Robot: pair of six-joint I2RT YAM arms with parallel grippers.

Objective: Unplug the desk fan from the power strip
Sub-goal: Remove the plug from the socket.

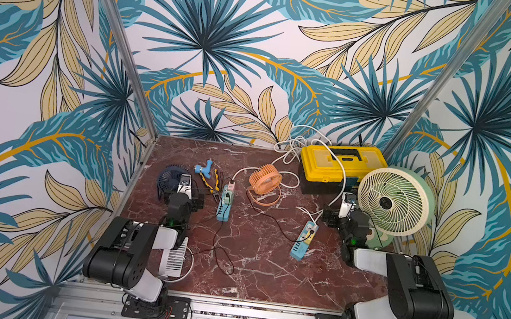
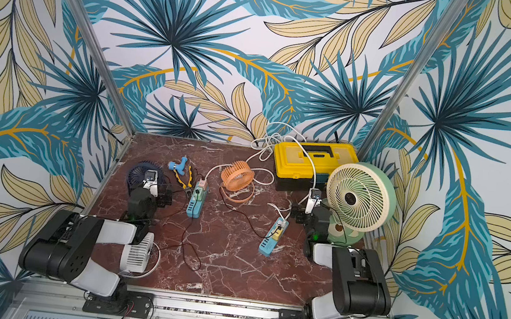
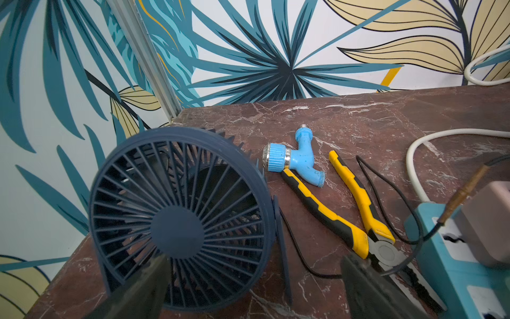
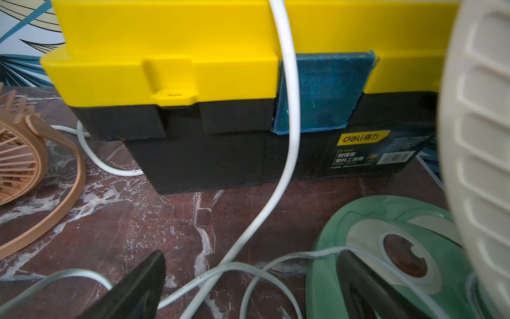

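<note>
Both tools are spread, empty: the left tool (image 3: 255, 266) near a navy fan (image 3: 179, 221), the right tool (image 4: 251, 258) over loose white cords (image 4: 229, 266). The desk fan (image 1: 391, 200), probably the big green one, stands right rear on the table (image 1: 266, 274) beside a shut toolbox (image 1: 339, 164), contents hidden. Its cord (image 4: 317, 254) seems to reach the nearby power strip (image 1: 301, 248). Pinch the rigid plug (image 1: 310, 236), not the limp cord; the light strip may lift.
</note>
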